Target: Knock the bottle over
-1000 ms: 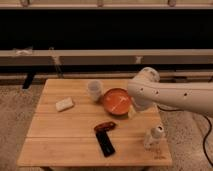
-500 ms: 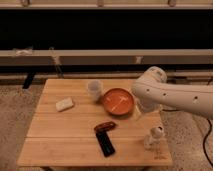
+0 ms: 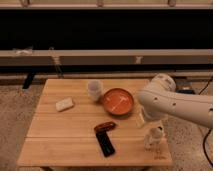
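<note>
One bottle stands upright near the front right corner of the table, well apart from the cup and the plate. The gripper hangs under the white arm, just beside the bottle on the plate's side; I cannot tell whether it is open or closed. The step in hand looks like the approach. Next comes a sideways push high on the bottle.

wooden table | cup beside red bowl | pale block left | brown packet by black slab, perhaps a phone
</note>
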You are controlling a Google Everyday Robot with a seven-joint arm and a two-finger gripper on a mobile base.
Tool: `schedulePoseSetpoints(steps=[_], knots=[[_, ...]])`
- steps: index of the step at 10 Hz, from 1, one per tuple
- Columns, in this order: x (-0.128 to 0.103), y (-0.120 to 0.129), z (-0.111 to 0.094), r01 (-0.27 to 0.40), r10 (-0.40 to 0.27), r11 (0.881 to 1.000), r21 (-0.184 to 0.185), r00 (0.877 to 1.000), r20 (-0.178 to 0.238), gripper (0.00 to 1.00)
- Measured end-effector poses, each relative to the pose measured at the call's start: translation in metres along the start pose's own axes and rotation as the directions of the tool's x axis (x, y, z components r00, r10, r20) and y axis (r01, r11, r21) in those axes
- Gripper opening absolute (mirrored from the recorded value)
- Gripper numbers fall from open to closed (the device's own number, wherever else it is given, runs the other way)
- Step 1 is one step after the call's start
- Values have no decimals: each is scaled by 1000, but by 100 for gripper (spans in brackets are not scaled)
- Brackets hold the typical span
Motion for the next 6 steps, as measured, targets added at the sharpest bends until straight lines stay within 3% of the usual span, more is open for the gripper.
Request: schedulePoseSetpoints(steps=[4,6], knots=[[26,-15,13,-67,68,998,21,997,-34,80],[43,-15,19,-101,101,995,8,993,-60,80]])
